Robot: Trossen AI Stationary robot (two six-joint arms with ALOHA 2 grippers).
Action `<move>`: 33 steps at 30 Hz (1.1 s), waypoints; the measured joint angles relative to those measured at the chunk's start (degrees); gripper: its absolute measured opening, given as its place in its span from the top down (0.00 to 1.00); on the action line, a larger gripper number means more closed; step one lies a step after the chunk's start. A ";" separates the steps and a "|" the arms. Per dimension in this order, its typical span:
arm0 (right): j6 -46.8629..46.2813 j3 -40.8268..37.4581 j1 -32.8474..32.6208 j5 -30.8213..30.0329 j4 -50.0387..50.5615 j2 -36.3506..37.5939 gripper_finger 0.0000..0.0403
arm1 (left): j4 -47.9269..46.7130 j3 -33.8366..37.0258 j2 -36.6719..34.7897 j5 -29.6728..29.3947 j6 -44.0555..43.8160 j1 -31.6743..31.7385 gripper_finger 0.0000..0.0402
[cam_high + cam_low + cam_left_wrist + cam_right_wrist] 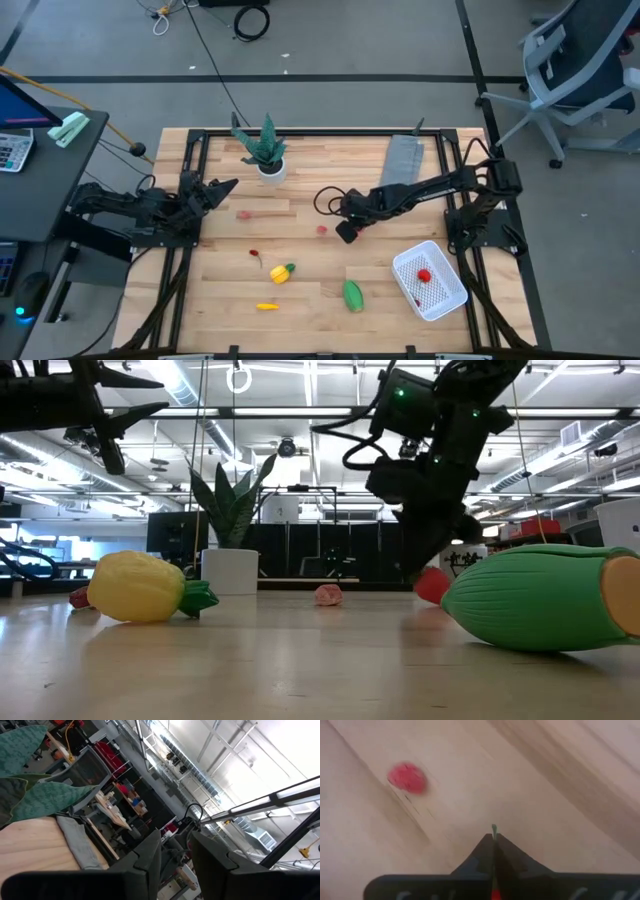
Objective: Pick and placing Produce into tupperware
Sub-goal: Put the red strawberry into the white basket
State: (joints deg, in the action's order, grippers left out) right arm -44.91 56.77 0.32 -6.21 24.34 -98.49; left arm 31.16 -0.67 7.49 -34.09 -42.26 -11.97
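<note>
- Right gripper (345, 232), fingers (480, 855): pressed together to a point, a thin green stem and some red seen between them. Cannot take another piece in this state; a red one is already held, ready to carry to the tupperware.
- Nearest other target: small red piece (322, 229), just beside the gripper at its 9 o'clock, lying free on the table (300, 320). Small and rounded by the look of it; judged prone to roll or squirt out under an off-centre pinch.
- Descent risk: fingertips low over the boards in the right wrist view; too deep a drop would jam them on the wood.
- Tupperware (440, 305): at 4 o'clock from the gripper, well apart, one red piece (424, 275) already inside. Light, shallow container near the table corner; a clipped rim could tip or slide it.
- Carry path: green oblong (353, 295) at 6 o'clock, clear of the direct line; low risk.
- Remaining produce: yellow piece with green end (283, 272), thin yellow-orange piece (267, 306), both toward 7 o'clock, a long reach.
- Left gripper (215, 190): parked at the table's 9 o'clock edge, fingers apart, empty; no conflict expected.
</note>
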 joint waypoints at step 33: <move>-71.79 3.79 -37.82 -4.76 40.33 18.65 1.00 | -5.79 0.00 0.02 0.02 0.00 0.00 0.73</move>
State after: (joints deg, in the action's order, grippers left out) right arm -116.71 60.56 -37.50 -10.97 64.67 -79.84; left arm 25.37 -0.67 7.51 -34.06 -42.26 -11.97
